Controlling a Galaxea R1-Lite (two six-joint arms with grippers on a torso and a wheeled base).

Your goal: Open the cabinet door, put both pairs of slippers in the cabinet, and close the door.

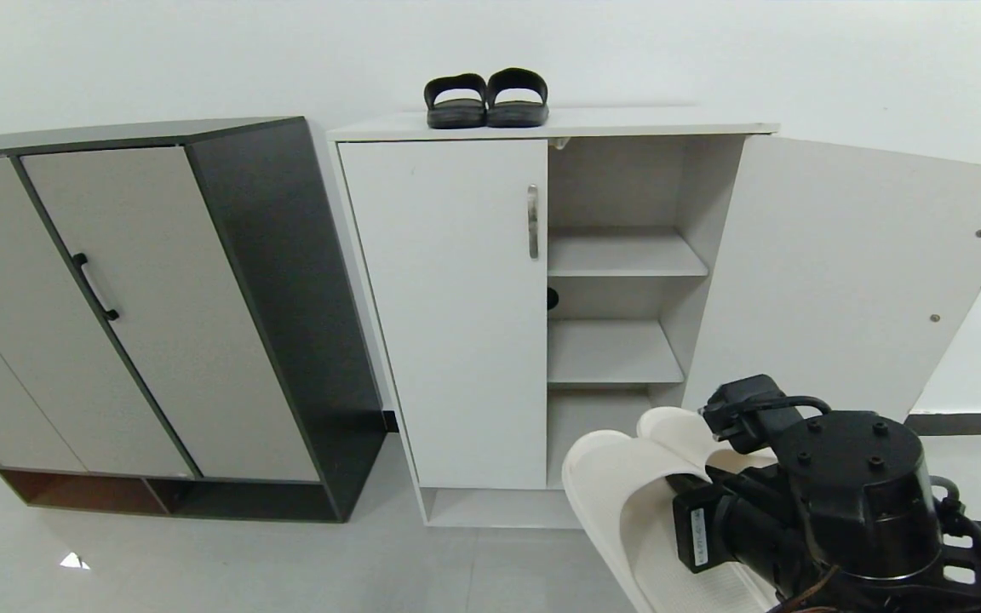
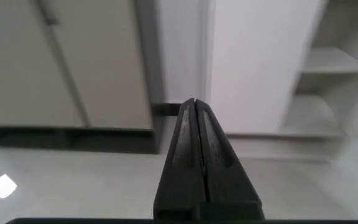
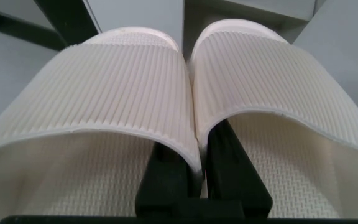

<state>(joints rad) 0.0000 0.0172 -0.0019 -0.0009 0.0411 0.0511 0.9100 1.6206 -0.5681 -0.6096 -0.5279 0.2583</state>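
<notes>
**Ribbed cream foam slippers clamped in right gripper**

They hang just short of the white cabinet's open shelves ahead. Loading step, seemingly: next reach forward and release on a shelf. Black rubber slippers wait higher, on its top. Left gripper closed, empty.

Head view high, 2 wrist views low, all seemingly toward white cabinet

**Looking ahead**

Facing the cabinet, its door hanging open to the right, with a neighbouring cabinet beside it on the left. Holding one pair of slippers in the right gripper, low before the shelves, with the other pair resting on top.
</notes>
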